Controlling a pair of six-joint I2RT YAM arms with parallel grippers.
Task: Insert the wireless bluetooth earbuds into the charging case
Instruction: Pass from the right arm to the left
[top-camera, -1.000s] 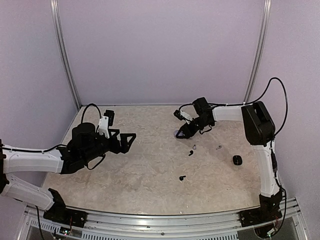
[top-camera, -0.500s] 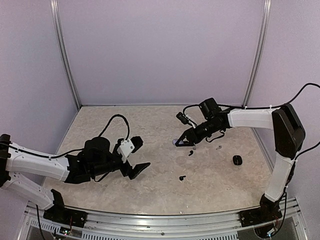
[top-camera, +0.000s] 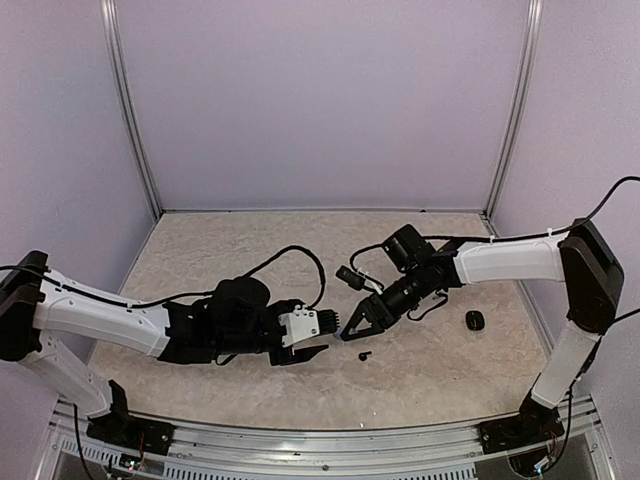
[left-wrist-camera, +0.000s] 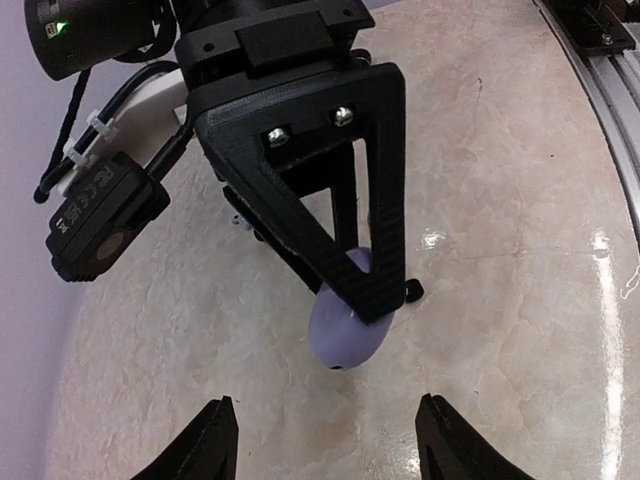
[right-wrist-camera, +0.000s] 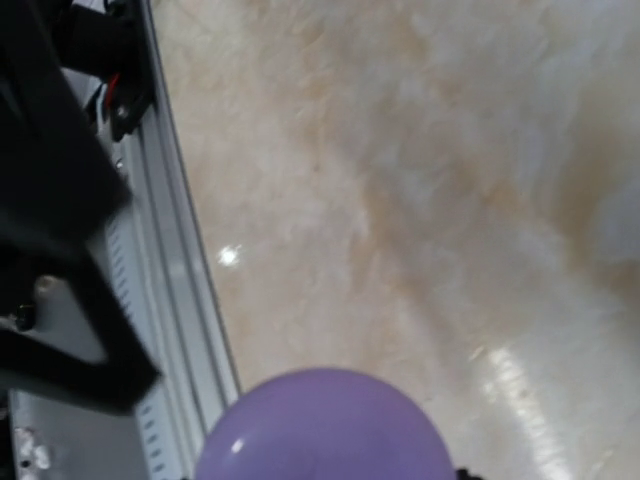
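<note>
The right gripper (top-camera: 349, 330) is clamped on a lilac charging case (left-wrist-camera: 345, 328) at the centre of the left wrist view; the left gripper (left-wrist-camera: 325, 440), fingers apart and empty, faces it with the case straight ahead; one black earbud (top-camera: 365, 354) lies on the table (top-camera: 200, 250) just below-right of both, slightly nearer the right.

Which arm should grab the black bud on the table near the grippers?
Left. The left gripper is open and empty, close to the bud; the right gripper is shut on the purple case.
</note>
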